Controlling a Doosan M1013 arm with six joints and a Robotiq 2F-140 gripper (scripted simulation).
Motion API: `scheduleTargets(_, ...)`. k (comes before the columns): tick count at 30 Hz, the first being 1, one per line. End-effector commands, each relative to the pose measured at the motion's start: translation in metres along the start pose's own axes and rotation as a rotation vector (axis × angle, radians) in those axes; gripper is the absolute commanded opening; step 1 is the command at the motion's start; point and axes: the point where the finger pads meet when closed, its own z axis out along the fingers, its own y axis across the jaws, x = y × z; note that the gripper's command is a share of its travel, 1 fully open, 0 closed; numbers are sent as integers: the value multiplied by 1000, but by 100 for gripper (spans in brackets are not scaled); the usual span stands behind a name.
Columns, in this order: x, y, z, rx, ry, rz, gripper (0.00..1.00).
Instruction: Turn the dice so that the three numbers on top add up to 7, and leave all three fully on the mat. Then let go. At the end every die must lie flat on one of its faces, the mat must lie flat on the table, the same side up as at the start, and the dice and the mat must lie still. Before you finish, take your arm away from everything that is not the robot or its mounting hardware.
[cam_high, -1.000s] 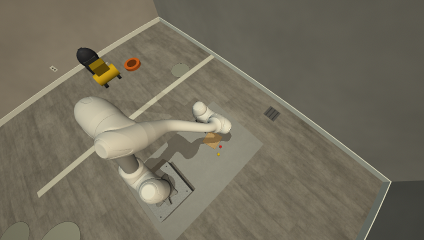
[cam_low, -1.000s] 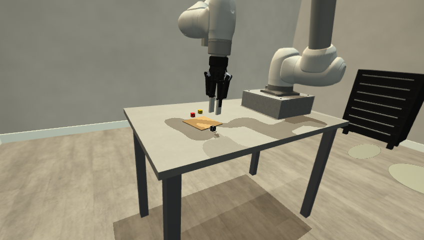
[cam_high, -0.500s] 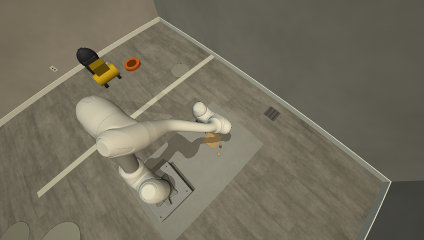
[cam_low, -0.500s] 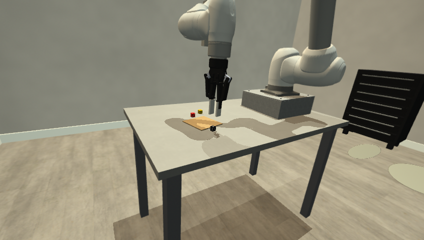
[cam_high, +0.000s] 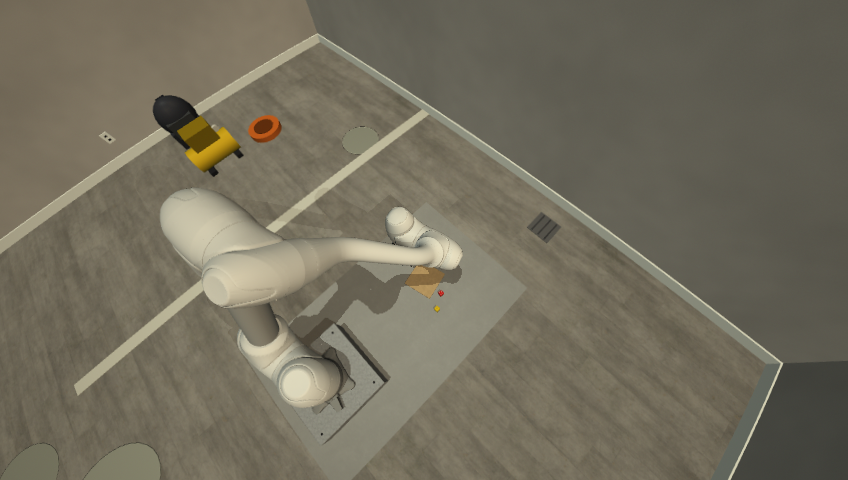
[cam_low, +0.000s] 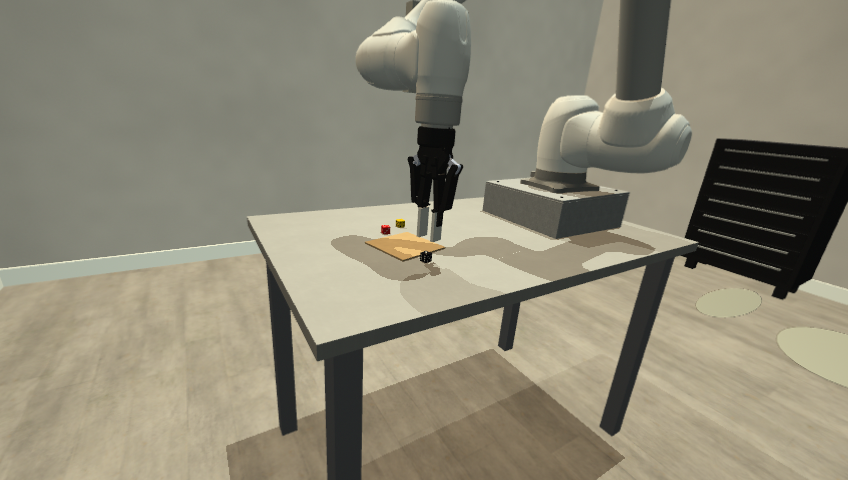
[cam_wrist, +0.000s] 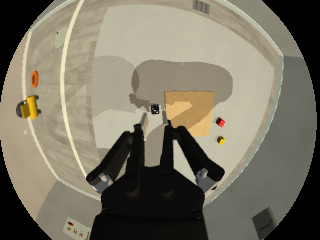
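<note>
The tan mat (cam_low: 404, 245) lies flat on the table; it also shows in the wrist view (cam_wrist: 190, 110). A black die (cam_low: 426, 256) rests on the table just beside the mat's near corner, off the mat as far as the wrist view (cam_wrist: 155, 111) shows. A red die (cam_low: 385, 228) and a yellow die (cam_low: 400, 223) lie on the table beyond the mat's far side, both off it. My gripper (cam_low: 429, 231) points straight down and hangs a little above the table, near the black die. Its fingers stand a narrow gap apart with nothing between them (cam_wrist: 155, 127).
The arm's grey base block (cam_low: 554, 205) stands at the table's back right. A black slatted rack (cam_low: 767, 208) stands on the floor to the right of the table. The table's front edge is well away from the black die.
</note>
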Motion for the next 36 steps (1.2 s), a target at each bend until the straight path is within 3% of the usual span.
scheduleTargets(1,0,0,6,0,0,0,21)
scheduleTargets(18,0,0,22,0,0,0,21)
scheduleTargets(36,0,0,25,0,0,0,21)
